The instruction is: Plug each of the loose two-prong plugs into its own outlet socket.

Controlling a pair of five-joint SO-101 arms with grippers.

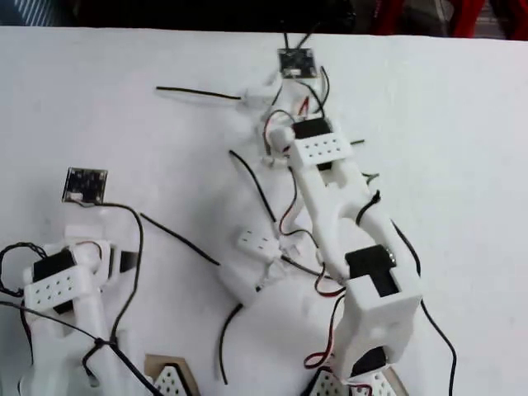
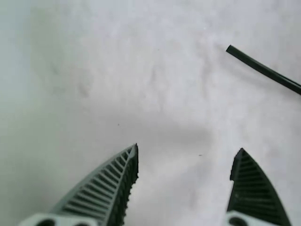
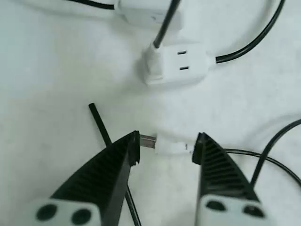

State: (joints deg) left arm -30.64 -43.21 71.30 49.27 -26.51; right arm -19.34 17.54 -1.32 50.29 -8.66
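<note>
White plug [image 3: 170, 144] — loose, near socket [image 3: 181, 64]

The white table [image 1: 462, 124] bears a white outlet socket [image 1: 257, 243] near its middle, with a second white block [image 1: 239, 285] just beside it toward the near edge. Loose black cords [image 1: 177, 238] trail across (one shows a cut end). A two-prong plug [image 3: 167, 143] lies near another outlet socket [image 3: 181, 63].

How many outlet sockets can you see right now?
2. One socket block lies slots-up just beyond the right tool; a second white block, slots unseen, sits right behind it. More could be hidden under the arm.
</note>
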